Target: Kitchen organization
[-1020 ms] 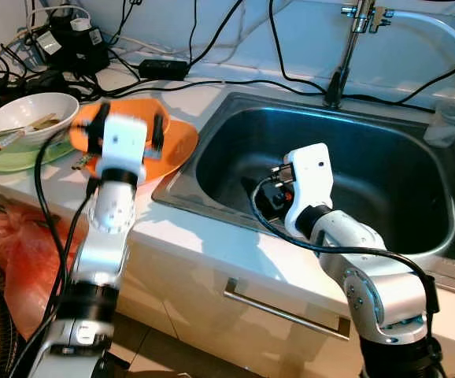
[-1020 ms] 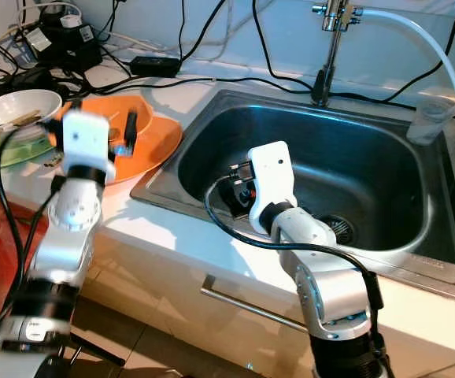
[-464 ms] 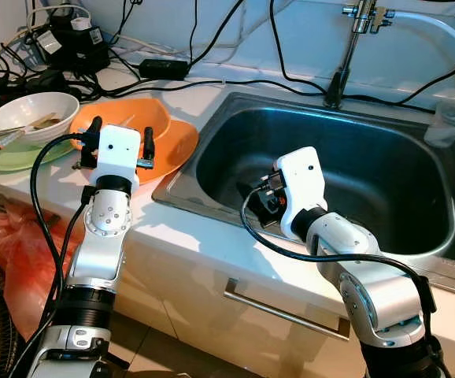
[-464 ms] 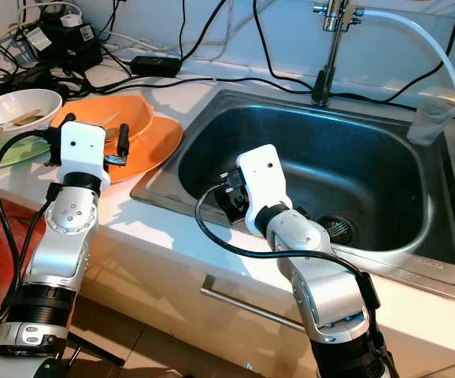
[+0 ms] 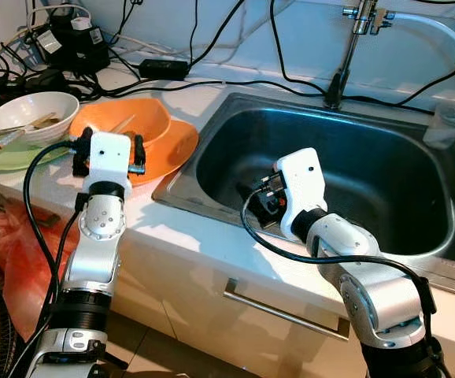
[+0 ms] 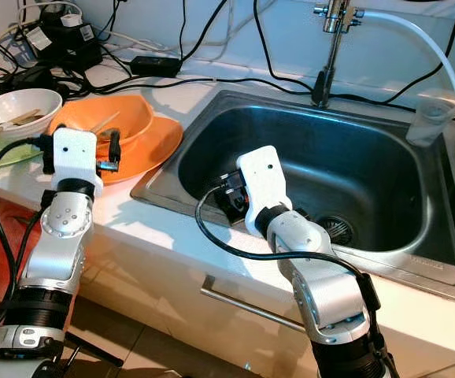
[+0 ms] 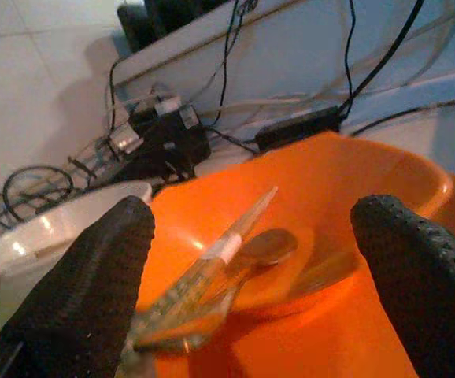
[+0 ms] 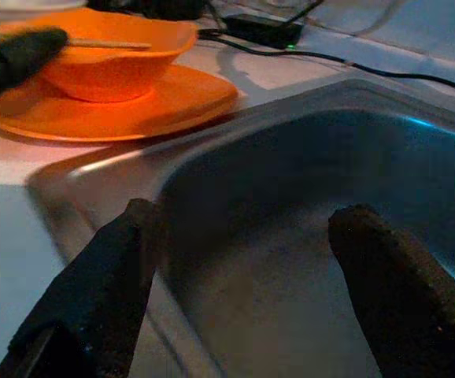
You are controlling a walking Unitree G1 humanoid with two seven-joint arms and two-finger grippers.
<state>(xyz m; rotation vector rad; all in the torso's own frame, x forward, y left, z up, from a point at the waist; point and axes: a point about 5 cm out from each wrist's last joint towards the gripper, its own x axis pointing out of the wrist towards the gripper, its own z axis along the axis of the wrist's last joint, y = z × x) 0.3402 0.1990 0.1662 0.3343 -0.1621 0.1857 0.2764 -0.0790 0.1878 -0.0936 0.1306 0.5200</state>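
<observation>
The orange bowl (image 7: pixel 306 228), holding a spoon (image 7: pixel 263 248) and chopsticks (image 7: pixel 212 252), sits on its orange plate (image 5: pixel 182 142) just ahead of the left claw (image 7: pixel 251 276), spread wide, probably lining up a grab. The right claw (image 8: pixel 235 291), also spread, waits above the sink (image 5: pixel 385 173).

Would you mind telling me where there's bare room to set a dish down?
The sink basin is bare beyond the right gripper. Counter strip between orange plate and front edge is free. Back left is crowded: white bowl, cables.
</observation>
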